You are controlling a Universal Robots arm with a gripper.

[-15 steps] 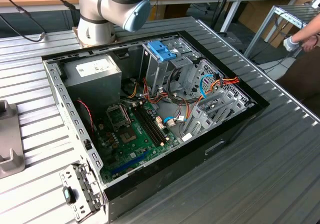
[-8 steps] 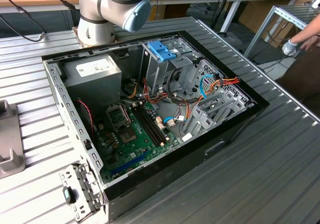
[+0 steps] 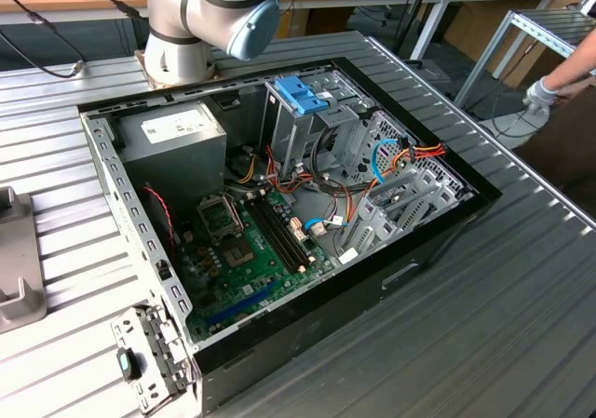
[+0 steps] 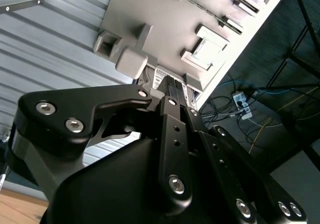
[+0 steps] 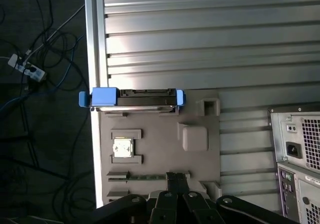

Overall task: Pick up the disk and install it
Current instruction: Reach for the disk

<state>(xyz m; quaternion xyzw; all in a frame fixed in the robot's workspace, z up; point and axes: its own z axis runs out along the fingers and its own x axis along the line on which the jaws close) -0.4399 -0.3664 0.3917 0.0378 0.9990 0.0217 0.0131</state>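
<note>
The disk (image 5: 132, 99), a dark drive in a light-blue carrier, stands on its edge in a slot of the grey fixture plate (image 5: 160, 129), close to the table's edge. My gripper (image 5: 175, 176) hovers over the other end of that plate, apart from the disk, with its black fingers together and nothing between them. In the second wrist view the gripper (image 4: 172, 83) points down at the same plate (image 4: 150, 9). The open computer case (image 3: 279, 213) lies on its side on the table in the exterior view.
A square chip (image 5: 122, 147) and grey blocks (image 5: 195, 136) sit on the plate. A blue-handled carrier (image 3: 303, 92) tops the drive cage in the case. A gloved hand (image 3: 540, 92) is at the exterior view's right. Cables (image 5: 30, 69) lie on the floor beyond the table's edge.
</note>
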